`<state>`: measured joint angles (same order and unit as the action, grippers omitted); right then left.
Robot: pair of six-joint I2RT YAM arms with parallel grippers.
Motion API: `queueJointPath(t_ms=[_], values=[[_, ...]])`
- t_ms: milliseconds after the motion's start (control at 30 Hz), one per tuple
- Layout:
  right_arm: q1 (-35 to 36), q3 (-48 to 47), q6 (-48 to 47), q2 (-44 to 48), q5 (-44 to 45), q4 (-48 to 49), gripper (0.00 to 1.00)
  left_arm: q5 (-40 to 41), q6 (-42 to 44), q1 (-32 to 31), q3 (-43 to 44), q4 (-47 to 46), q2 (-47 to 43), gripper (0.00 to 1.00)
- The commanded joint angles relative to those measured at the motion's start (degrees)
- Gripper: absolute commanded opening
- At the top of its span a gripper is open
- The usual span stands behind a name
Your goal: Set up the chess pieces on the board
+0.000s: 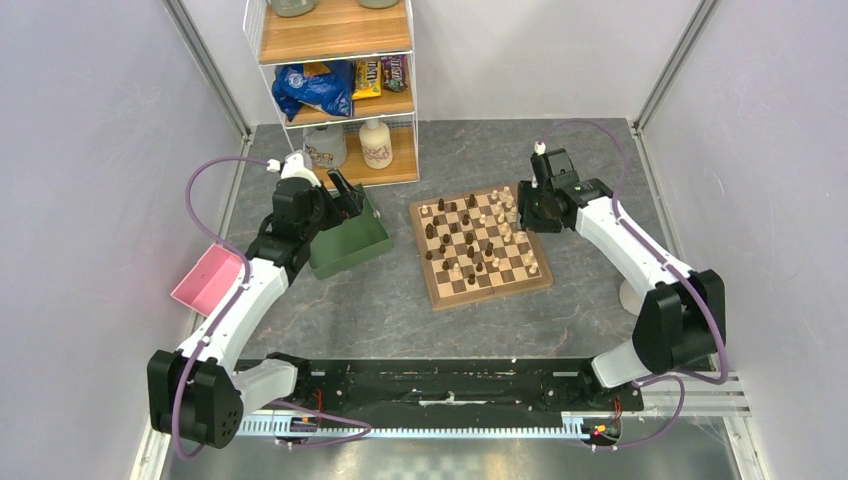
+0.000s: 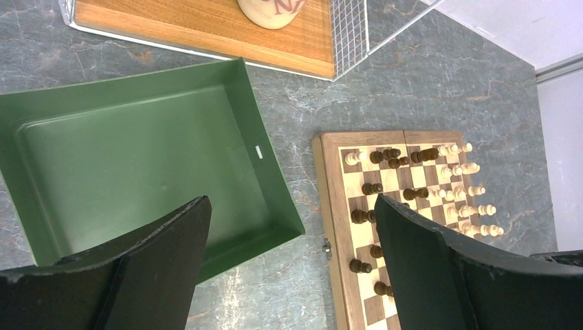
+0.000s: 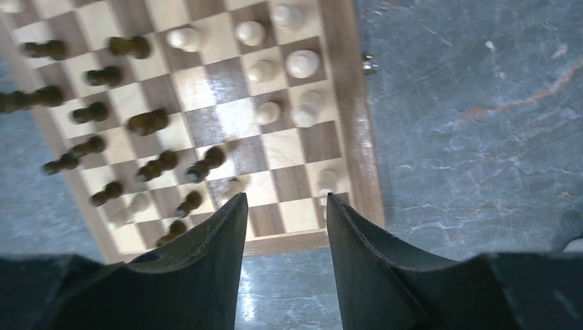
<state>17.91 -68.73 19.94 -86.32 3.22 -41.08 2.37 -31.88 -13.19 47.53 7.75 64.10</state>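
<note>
The wooden chessboard (image 1: 436, 283) lies right of centre on the grey table, with dark brown pieces (image 1: 444, 231) mostly on its left half and pale cream pieces (image 1: 508, 212) mostly on its right half. It also shows in the left wrist view (image 2: 335, 199) and the right wrist view (image 3: 354, 130). My right gripper (image 1: 520, 210) hovers over the board's far right corner, jaws open and empty (image 3: 287, 199). My left gripper (image 1: 348, 192) is open and empty above the green tray (image 2: 137, 158).
A green tray (image 1: 345, 252) stands left of the board, and a pink container (image 1: 207, 278) further left. A wire-and-wood shelf (image 1: 336, 90) with snacks and jars stands at the back. White walls close both sides.
</note>
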Motion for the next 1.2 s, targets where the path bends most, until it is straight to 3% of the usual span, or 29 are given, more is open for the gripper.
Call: queueJointPath(t_ms=[0,133,367,1167], values=[[5.20,-3.79,1.25,2.43,-3.05,0.21,0.54,-1.23,-0.62,0.45,-0.13,-2.65,-0.17,0.96],[13.40,-6.15,2.97,-0.28,-3.09,1.17,0.52,-1.50,-0.66,0.45,-0.15,-2.83,-0.07,0.96],[19.99,-8.76,3.85,-7.12,-3.94,2.24,0.47,-1.06,-0.30,0.45,-0.22,-2.40,-0.46,0.96],[24.80,-11.67,3.13,-16.94,-0.63,-0.30,0.41,-0.71,-0.08,0.80,0.02,-2.12,-0.50,0.96]])
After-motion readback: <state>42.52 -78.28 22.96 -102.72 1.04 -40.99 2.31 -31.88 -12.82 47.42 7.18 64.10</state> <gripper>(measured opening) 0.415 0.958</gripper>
